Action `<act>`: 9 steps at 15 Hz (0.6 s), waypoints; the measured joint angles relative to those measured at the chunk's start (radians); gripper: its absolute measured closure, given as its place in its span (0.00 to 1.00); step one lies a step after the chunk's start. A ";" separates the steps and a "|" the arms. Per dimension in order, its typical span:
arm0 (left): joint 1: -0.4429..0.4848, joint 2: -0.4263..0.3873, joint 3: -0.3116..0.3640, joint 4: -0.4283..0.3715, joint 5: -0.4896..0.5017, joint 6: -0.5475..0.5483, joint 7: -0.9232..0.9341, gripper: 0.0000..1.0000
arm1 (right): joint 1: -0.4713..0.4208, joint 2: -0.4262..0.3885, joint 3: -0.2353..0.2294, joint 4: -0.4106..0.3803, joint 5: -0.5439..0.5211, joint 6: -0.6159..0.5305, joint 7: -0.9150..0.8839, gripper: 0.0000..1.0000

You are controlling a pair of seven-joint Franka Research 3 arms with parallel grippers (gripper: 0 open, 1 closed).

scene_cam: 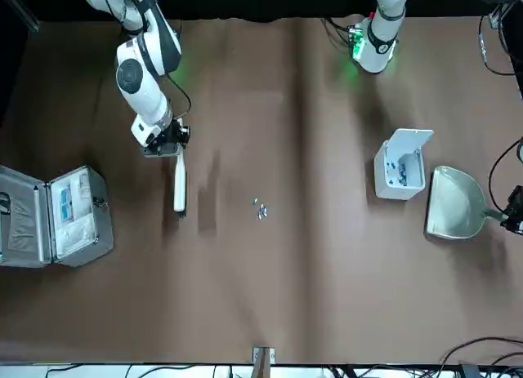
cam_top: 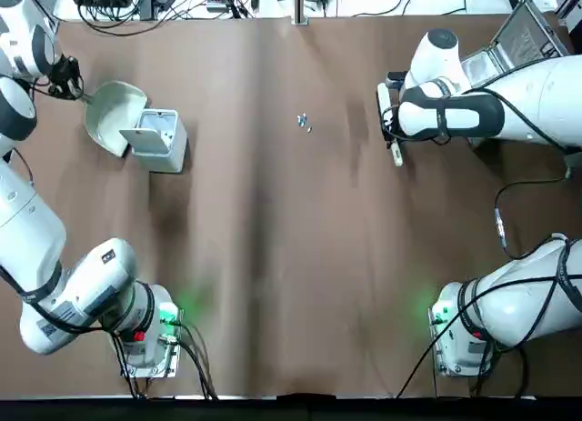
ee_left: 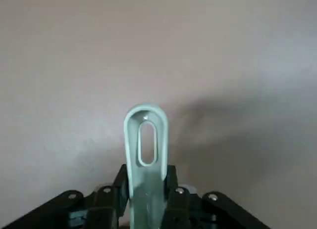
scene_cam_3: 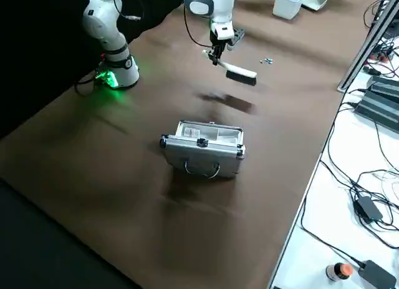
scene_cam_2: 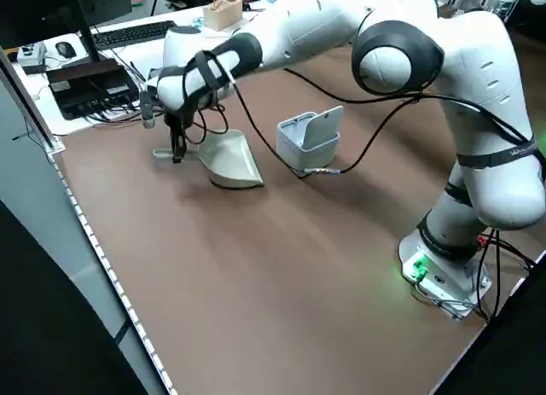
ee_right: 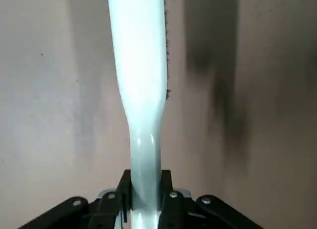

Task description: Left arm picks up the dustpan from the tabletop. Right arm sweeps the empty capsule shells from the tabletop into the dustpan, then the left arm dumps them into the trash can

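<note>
My left gripper (cam_top: 68, 83) is shut on the thin handle (ee_left: 145, 140) of the off-white dustpan (cam_top: 114, 116) at the far left of the tabletop. The pan (scene_cam: 453, 202) sits low beside the pale-grey trash can (cam_top: 156, 139), whose flap lid is up with bluish bits inside (scene_cam: 399, 170). Several tiny empty capsule shells (cam_top: 305, 122) lie together near the far middle of the table. To their right, my right gripper (scene_cam: 167, 141) is shut on a white brush (scene_cam: 179, 186). The brush (scene_cam_3: 240, 72) hangs above the table, apart from the shells (scene_cam_3: 267, 60).
An open silver metal case (scene_cam: 57, 215) lies on the right side of the table, beside the right arm. Cables and electronics line the far edge (cam_top: 136, 3). Bare brown tabletop (cam_top: 291, 275) stretches between the two arm bases.
</note>
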 joint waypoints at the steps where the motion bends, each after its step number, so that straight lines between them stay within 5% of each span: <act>1: -0.001 -0.017 -0.009 0.000 0.000 -0.008 -0.014 0.67 | 0.000 0.002 0.000 0.009 0.000 0.000 0.008 0.74; 6: -0.003 -0.148 -0.096 0.004 0.000 -0.122 -0.035 0.67 | 0.004 0.050 0.005 0.187 0.000 -0.234 0.083 0.74; 9: -0.003 -0.200 -0.159 0.004 0.000 -0.185 -0.042 0.67 | 0.035 0.070 0.010 0.234 0.000 -0.263 0.138 0.74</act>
